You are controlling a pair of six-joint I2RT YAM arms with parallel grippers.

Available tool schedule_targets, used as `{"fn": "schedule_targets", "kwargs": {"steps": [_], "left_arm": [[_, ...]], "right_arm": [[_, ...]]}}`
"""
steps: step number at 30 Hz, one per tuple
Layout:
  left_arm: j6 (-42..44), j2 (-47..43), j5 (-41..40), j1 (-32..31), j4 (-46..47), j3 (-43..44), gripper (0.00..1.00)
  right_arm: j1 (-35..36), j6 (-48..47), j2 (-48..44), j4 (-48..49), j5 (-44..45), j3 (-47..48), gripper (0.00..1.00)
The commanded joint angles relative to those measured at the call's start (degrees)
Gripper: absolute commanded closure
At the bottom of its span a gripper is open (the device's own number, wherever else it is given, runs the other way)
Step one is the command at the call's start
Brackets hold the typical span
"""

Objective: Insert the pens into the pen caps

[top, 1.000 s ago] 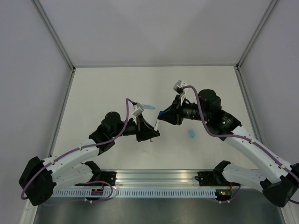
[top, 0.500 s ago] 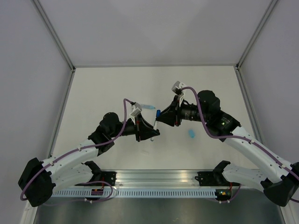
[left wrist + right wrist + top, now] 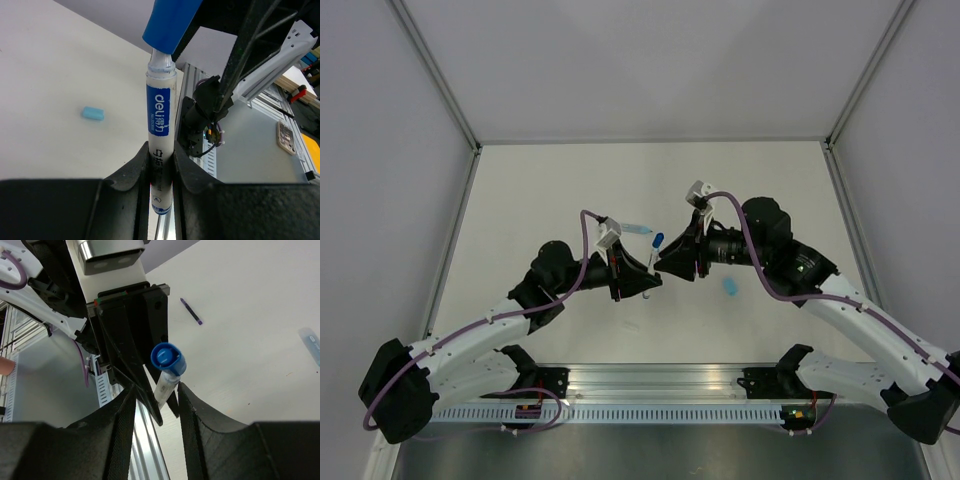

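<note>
The dark blue cap [image 3: 168,358] sits on the tip of the white pen [image 3: 160,125], above the table [image 3: 550,190]. Our left fingers [image 3: 131,172] pinch the barrel; our right fingers [image 3: 122,420] stand spread beside the cap. This capping looks done; next we back off without nudging it.

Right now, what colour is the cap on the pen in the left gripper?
Solid blue cap, clearest in the right wrist view.

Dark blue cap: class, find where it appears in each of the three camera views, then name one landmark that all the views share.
Top external: dark blue cap near the picture's centre.
Left wrist: at the top edge, just right of centre.
Right wrist: at the centre, seen end-on.
Shared landmark: the white pen whose tip it sits on.
</note>
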Motion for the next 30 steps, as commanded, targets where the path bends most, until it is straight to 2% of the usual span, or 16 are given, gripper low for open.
{"fn": "schedule_targets", "kwargs": {"steps": [1,3,6,14,17,20,24,30], "left_arm": [[1.9,-1.4,-2.6,0.7,3.6,0.4,0.98],[1.8,-1.8,-2.4,0.6,3.8,0.3,0.98],[1.7,-2.7,-2.3,0.7,4.2,0.0,0.98],[1.3,-4.6,-0.9,0.6,6.2,-1.3,0.98],[1.0,-5.7,0.2,0.7,7.2,-1.8,0.98],[0.9,-7.0,0.3,0.6,7.8,-2.2,0.98],[2.0,-8.1,-0.5,0.7,7.1,-2.7,0.98],[1.3,-8.4,-0.1,0.7,7.3,-2.4,0.98]], "right_arm": [[1.0,-1.4,-2.5,-2.9,-2.0,1.7,0.54],[1.0,-2.4,-3.4,-3.7,-2.0,1.6,0.49],[1.0,-3.2,-5.2,-4.1,-1.7,0.9,0.46],[1.0,-4.1,-9.3,-5.0,0.9,2.9,0.43],[1.0,-2.6,-9.8,-1.2,3.4,3.7,0.43],[1.0,-0.7,-7.3,4.7,3.2,6.2,0.43],[1.0,-0.3,-2.1,5.5,0.4,13.8,0.43],[1.1,-1.1,0.3,8.8,-1.0,11.8,0.43]]}}
